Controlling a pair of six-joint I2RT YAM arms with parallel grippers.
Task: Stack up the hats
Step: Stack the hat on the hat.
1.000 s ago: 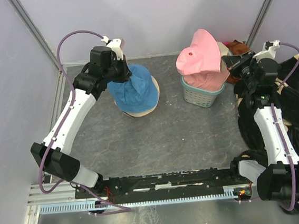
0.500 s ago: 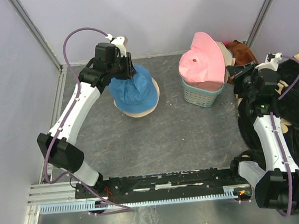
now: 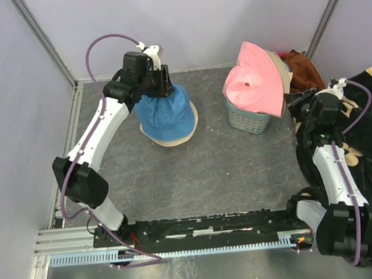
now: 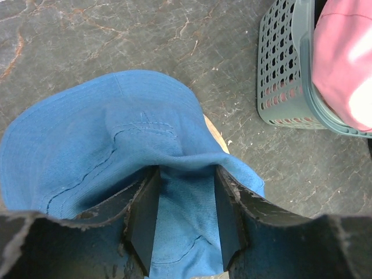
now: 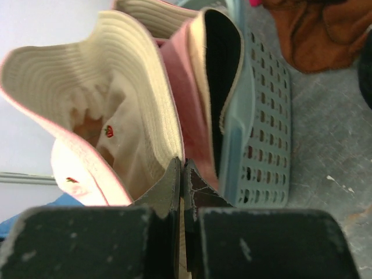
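Note:
A blue hat [image 3: 165, 112] sits over a beige hat [image 3: 173, 139] on the table at the back left. My left gripper [image 3: 157, 83] is over the blue hat's far side, and in the left wrist view [image 4: 187, 174] its jaws stand apart with blue fabric [image 4: 116, 139] lying loose between them. A sliver of the beige hat [image 4: 216, 132] shows under it. My right gripper [image 3: 295, 99] is shut on the brim of a pink hat [image 3: 256, 80], holding it tilted up over the teal basket [image 3: 253, 118]. The right wrist view [image 5: 182, 165] shows the hat's cream lining [image 5: 116, 87] and more hats in the basket [image 5: 261, 116].
A rust-brown cloth [image 3: 301, 66] lies behind the basket at the back right. A black blanket with beige flowers [image 3: 369, 128] is heaped along the right side around my right arm. Grey walls close in the back and both sides.
My right gripper has drawn back toward the near right, lowering the pink hat over the basket. My left gripper has shifted slightly right and the blue hat has hardly moved on the beige hat.

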